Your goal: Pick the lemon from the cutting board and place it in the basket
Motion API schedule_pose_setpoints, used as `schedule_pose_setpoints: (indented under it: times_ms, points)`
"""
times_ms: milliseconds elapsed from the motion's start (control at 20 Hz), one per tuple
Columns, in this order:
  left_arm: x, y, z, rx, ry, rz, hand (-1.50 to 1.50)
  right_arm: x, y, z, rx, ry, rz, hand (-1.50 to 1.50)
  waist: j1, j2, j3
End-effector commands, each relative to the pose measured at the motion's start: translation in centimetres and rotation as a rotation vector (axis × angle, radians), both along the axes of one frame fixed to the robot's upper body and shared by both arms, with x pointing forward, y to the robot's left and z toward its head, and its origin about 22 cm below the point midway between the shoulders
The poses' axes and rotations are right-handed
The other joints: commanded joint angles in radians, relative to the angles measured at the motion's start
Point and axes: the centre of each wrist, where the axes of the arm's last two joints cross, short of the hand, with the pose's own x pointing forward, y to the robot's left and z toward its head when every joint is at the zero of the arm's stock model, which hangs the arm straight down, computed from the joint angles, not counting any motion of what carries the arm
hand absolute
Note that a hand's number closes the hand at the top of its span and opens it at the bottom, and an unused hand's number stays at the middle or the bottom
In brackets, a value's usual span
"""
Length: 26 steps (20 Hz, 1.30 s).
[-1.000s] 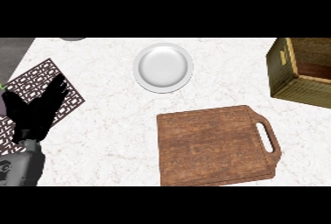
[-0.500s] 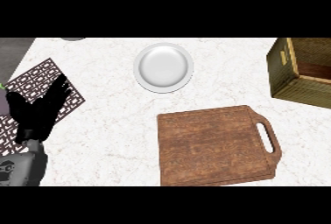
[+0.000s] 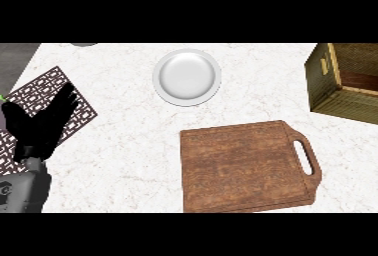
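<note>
The wooden cutting board (image 3: 247, 167) with a handle slot on its right lies at the lower middle of the counter, and no lemon shows on it or anywhere in the head view. The olive-brown basket (image 3: 345, 82) stands at the upper right, partly cut off by the edge. My left hand (image 3: 40, 124) rests open at the left edge, fingers straight and pointing up, holding nothing, far from the board. The right hand does not show.
A white round plate (image 3: 187, 76) sits at the top middle, above the board. A patterned brown lattice mat (image 3: 52, 107) lies at the left under my left hand. The white marble counter (image 3: 125, 150) spans the space between.
</note>
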Motion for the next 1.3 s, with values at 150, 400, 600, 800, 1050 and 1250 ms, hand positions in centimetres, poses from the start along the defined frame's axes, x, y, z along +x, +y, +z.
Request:
schedule_pose_setpoints:
  times_ms: [150, 400, 600, 800, 1050, 1250]
  points:
    - [0.2, -0.6, -0.9, 0.005, -0.002, 0.013, 0.0, 1.4, -1.7, -2.3, 0.014, -0.055, 0.078, -1.5, -0.001, 0.0, 0.0]
    - [0.1, -0.7, 0.2, 0.017, -0.003, 0.003, 0.0, 1.4, -2.8, 0.0, 0.142, -0.145, -0.01, -1.5, 0.002, -0.002, 0.0]
    - [0.1, 0.6, 0.2, 0.017, -0.009, 0.008, 0.0, -1.1, -7.6, 1.3, 0.35, -0.269, -0.104, -1.5, 0.003, 0.0, 0.002]
    - [-1.1, 0.8, -1.2, 0.008, 0.007, 0.014, 0.0, -3.3, -10.7, 2.3, 0.482, -0.293, -0.147, -1.5, -0.003, -0.002, 0.001]
    - [-0.3, 0.2, -0.9, -0.003, 0.001, 0.023, 0.0, -10.4, -18.0, 2.3, 0.509, -0.271, -0.068, -1.5, -0.018, -0.001, 0.002]
    - [-0.5, -0.8, -0.7, -0.005, -0.02, 0.014, 0.0, -14.9, -21.5, 2.0, 0.455, -0.156, -0.03, -1.5, -0.009, 0.004, 0.005]
